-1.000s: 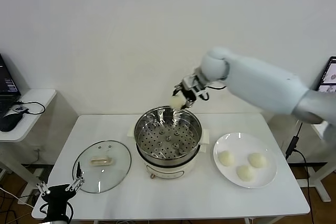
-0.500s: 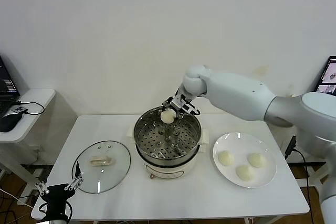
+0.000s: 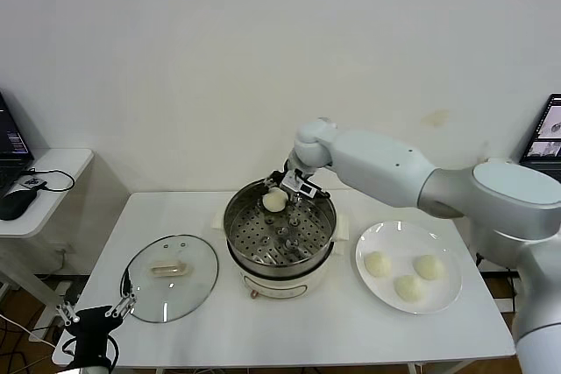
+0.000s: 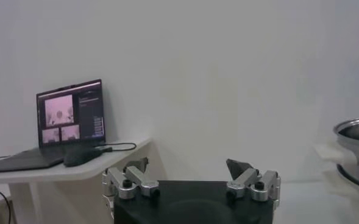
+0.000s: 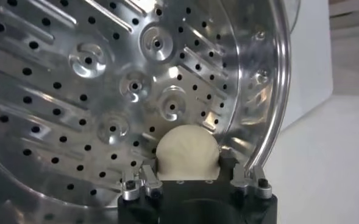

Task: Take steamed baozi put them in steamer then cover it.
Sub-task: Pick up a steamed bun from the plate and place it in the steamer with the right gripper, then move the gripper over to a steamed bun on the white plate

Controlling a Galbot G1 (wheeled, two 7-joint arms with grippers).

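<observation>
The white table (image 3: 289, 321) bears the steamer (image 3: 280, 247), glass lid (image 3: 171, 278) and plate (image 3: 408, 251).

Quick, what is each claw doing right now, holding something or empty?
Left claw: open, empty, parked low by the table's front left corner.
Right claw: over the steamer, around a baozi; grip or release cannot be told.
</observation>
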